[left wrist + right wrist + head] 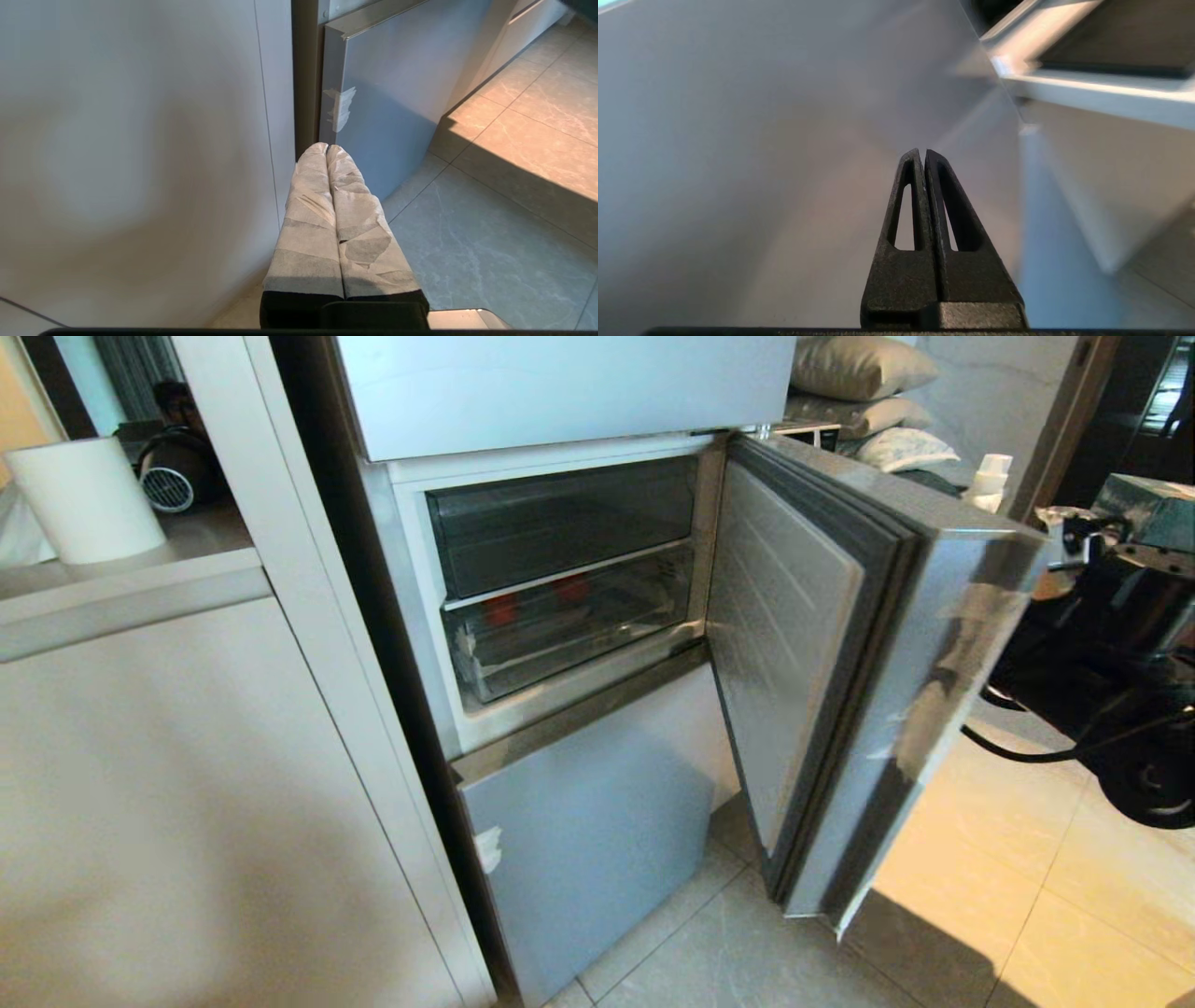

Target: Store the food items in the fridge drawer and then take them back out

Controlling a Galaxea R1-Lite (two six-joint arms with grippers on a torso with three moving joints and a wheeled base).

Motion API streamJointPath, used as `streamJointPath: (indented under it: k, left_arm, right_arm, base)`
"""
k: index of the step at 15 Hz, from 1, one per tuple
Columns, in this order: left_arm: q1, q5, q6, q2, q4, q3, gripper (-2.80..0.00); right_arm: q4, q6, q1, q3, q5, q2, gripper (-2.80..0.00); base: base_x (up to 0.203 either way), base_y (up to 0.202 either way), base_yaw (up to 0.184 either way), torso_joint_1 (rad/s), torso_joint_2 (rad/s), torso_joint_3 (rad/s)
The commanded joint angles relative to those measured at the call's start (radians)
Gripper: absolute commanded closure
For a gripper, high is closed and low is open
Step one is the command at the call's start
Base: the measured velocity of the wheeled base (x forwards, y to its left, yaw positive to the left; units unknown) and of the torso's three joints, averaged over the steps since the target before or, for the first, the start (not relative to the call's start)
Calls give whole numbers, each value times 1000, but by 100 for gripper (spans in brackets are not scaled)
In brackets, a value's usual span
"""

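The pale blue-grey fridge [560, 392] has its middle door [840, 644] swung open to the right. Inside, the clear fridge drawer [569, 644] sits pushed in under a dark upper bin [560, 523]. Two red food items [501, 609] [571, 588] show through its clear front. Only my right arm appears in the head view. My right gripper [922, 151] is shut with nothing in it, black fingers close to a smooth pale blue-grey panel [784, 116]. My left gripper [327, 147], fingers wrapped in pale tape, is shut and empty, low by the fridge's bottom panel [387, 93].
A white cabinet [187, 784] stands left of the fridge, with a paper roll [84, 499] on its ledge. White tape bits [341, 109] mark the bottom panel's edge. My dark right arm with cables [1120, 663] shows right of the open door.
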Motion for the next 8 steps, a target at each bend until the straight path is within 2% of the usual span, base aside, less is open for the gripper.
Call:
streamJointPath:
  k: [1,4,8]
  left_arm:
    - [0,0,0,-1,1,0,0]
    - [1,0,0,-1,1,0,0]
    - [1,0,0,-1,1,0,0]
  right_arm:
    - [-4,-36,146,-83,-60,85,0]
    - [-2,-106,271,-273,-138,253,0]
    - [61,-173,402,-568,-162,481,0]
  base:
    - [0,0,0,0,0,0]
    - [0,0,0,0,0,0]
    - [0,0,0,0,0,0]
